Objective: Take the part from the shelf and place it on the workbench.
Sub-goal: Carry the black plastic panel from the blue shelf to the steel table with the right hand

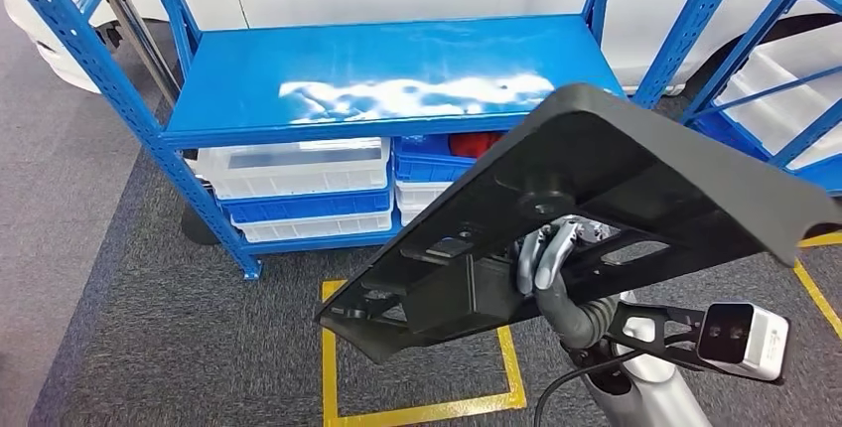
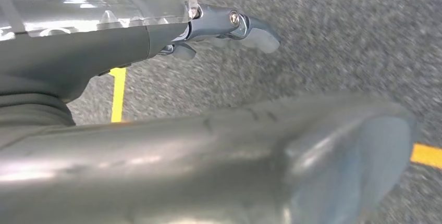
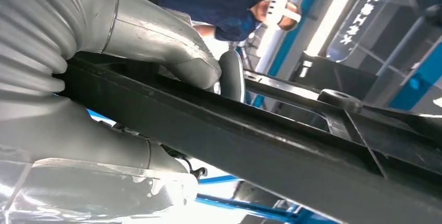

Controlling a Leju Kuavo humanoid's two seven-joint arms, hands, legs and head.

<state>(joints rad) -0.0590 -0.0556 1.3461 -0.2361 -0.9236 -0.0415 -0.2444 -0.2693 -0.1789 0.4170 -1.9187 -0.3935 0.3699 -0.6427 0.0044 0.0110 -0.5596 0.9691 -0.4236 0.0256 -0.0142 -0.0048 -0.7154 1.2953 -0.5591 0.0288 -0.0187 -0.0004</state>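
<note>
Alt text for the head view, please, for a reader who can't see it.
The robot's right hand holds a large, flat black part tilted in front of a blue shelf whose top is bare. White and blue bins sit on the lower level, and yellow floor tape marks the grey carpet below.

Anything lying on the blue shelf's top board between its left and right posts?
Nothing; the head view shows the shelf top bare apart from glare, with the black part in the right hand.

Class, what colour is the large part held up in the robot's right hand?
Black; the part, held by the right hand, shows best in the head view.
</note>
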